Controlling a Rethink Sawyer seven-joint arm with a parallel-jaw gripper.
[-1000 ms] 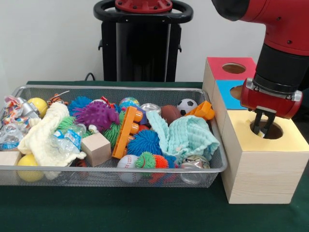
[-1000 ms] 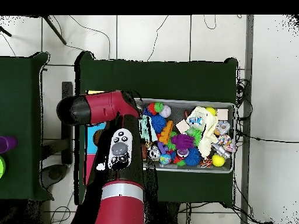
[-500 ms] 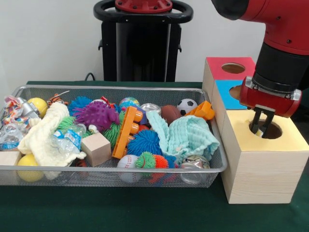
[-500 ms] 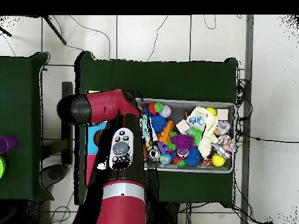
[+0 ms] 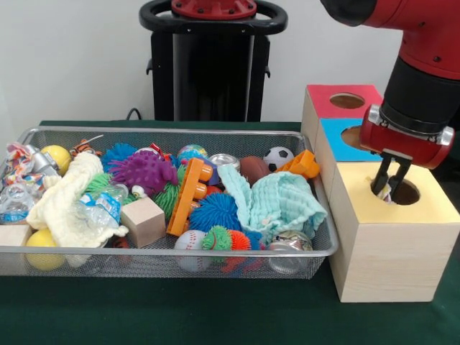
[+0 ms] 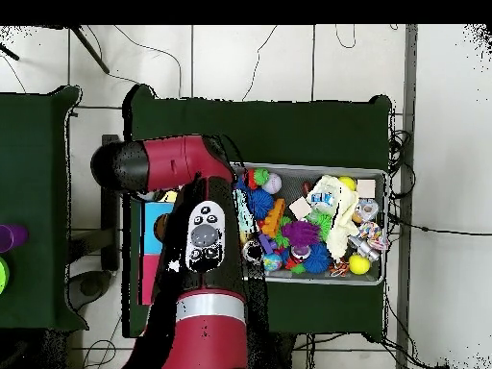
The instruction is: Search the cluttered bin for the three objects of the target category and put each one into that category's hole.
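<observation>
The big red and black arm is coming down from the top and bending over the boxes. Its gripper is pointing straight down, and its tips are dipping into the round hole in the top of the yellow box. The two black fingers are standing a little apart. Something small and pale is showing between the tips, just inside the hole, but it is too small to tell what it is or if the fingers are pinching it.

Right behind the gripper, the blue box and the red box are sitting in a row, each with a round hole on top.

Off to one side of the gripper, well apart from it, the wire bin is sitting on the green table. It is holding lots of toys: spiky balls, a little soccer ball, a baseball, a green cloth, a wooden block and shiny cans.

From above, the arm is covering the boxes, and the bin is lying beside it.
</observation>
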